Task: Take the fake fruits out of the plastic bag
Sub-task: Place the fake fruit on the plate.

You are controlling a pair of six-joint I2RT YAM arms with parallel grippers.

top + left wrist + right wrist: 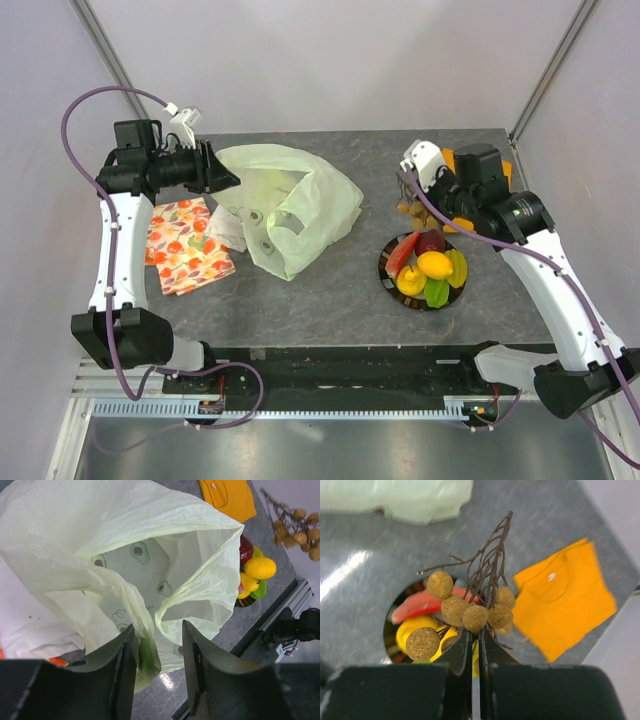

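Now the right pincer (475,639) is clenching the grape bunch (475,618) by its stem, dangling it just over the far edge of the plate (384,268) holding the other fake fruits (434,264). The left pincer (157,642) is gaping at the plastic bag (150,525) rim.

The plastic bag (125,525) runs off the left wrist view's top and left edges — its bottom lost behind folds. From the right wrist, the brown bunch (470,615) covers part of the plate (387,628); from above, the right arm (545,265) hides most of the orange cloth (449,158).
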